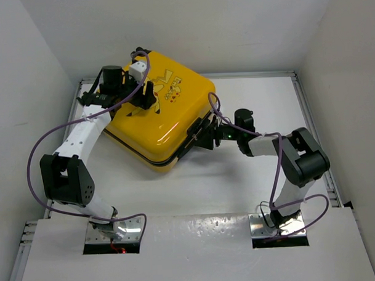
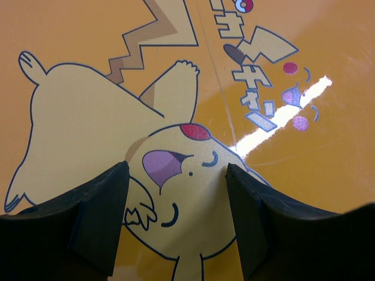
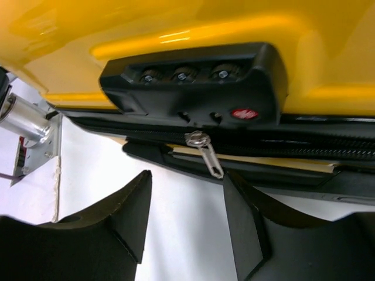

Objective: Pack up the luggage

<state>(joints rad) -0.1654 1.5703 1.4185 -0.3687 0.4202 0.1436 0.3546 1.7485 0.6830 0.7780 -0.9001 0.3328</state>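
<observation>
The luggage, a yellow hard-shell case with a Pikachu print, lies flat and closed at the back middle of the table. My left gripper hovers low over its lid, open, with the printed face showing between its fingers; I cannot tell whether they touch the lid. My right gripper is at the case's right side, open and holding nothing. The right wrist view shows the black combination lock and, under it, the silver zipper pull hanging just off the right fingertip.
White walls close in the table on the left, right and back. A metal rail runs along the right edge. Bare white tabletop lies between the case and the arm bases. A silver metal part shows at the left of the right wrist view.
</observation>
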